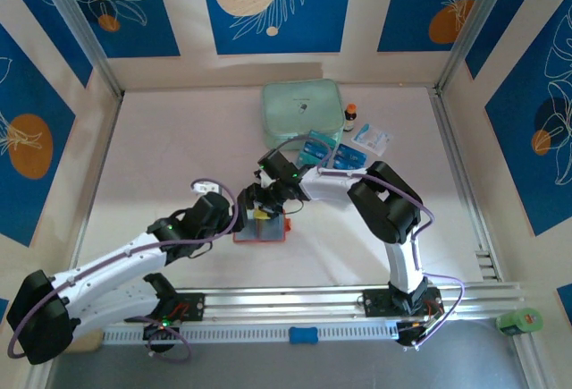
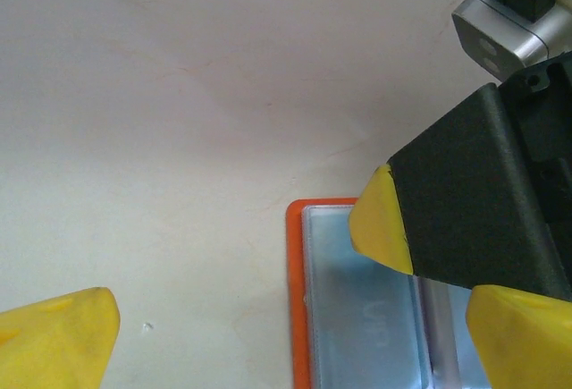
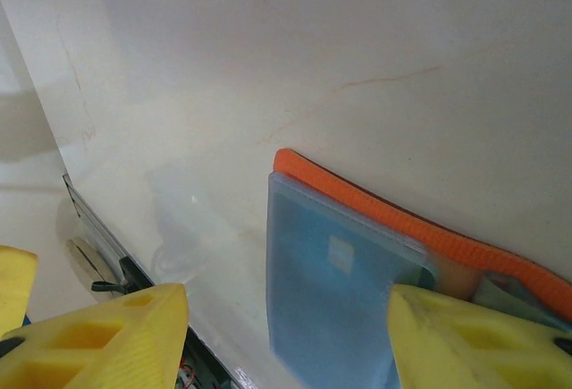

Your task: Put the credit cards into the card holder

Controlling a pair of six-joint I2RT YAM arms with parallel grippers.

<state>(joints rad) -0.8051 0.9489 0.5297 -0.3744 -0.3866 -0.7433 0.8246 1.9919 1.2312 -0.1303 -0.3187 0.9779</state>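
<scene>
Grippers meet over the card holder (image 1: 260, 228). Between the right gripper (image 3: 286, 340)'s spread jaws, a credit card (image 3: 335, 295) lies in the open wallet, probably being seated. The left gripper (image 2: 290, 326), jaws wide apart beside the orange edge, hovers without touching it.

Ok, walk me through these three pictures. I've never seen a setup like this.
Two white robot arms are bolted at the near edge of a table; the overhead picture looks down on them. The other two come from cameras on their wrists, so the yellow pads are each arm's own fingers. Both grippers, left gripper and right gripper, meet over the orange card holder, open, with a blue credit card lying in it. Neither clearly holds anything. Farther back lie a mint-green zip case, more blue cards, a small bottle and a white-and-blue packet.
</scene>
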